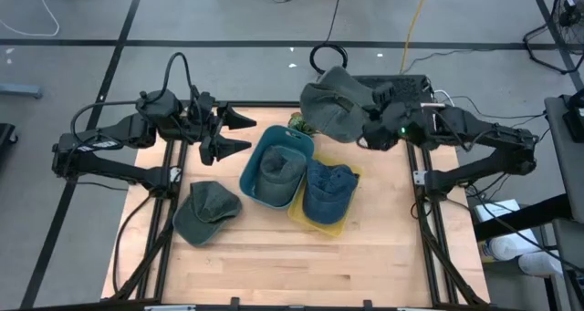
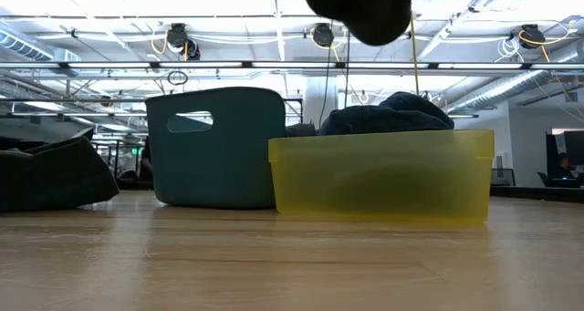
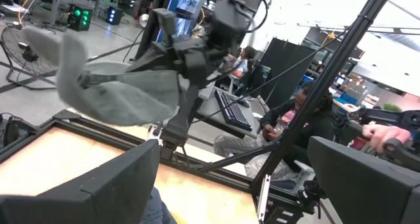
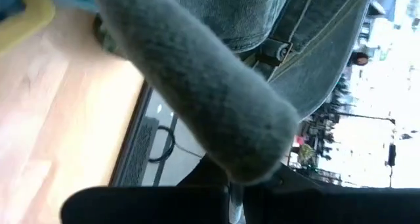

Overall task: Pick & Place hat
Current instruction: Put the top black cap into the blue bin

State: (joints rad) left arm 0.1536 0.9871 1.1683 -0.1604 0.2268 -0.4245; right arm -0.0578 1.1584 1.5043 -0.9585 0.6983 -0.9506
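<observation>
The right hand [image 1: 365, 133] is gripping a grey-green hat [image 1: 333, 101] and holding it in the air over the far edge of the worktop [image 1: 274, 256], just beyond the far right corner of the teal bin [image 1: 251, 170]; in the low view the hat [image 2: 360, 10] is hanging well above the bins, and in the left wrist view it [image 3: 118, 92] is drooping from the right arm's closed fingers. The left hand [image 1: 228, 133] is hovering with its fingers spread open at the far left of the worktop, left of the teal bin and holding nothing. A grey hat [image 1: 276, 170] is lying inside the teal bin, and a blue hat [image 1: 328, 188] is sitting in the yellow bin [image 1: 310, 222] touching its right side. Another green hat [image 1: 205, 211] is lying on the worktop to the left of the bins. A seated person [image 3: 308, 125] is showing beyond the worktop.
</observation>
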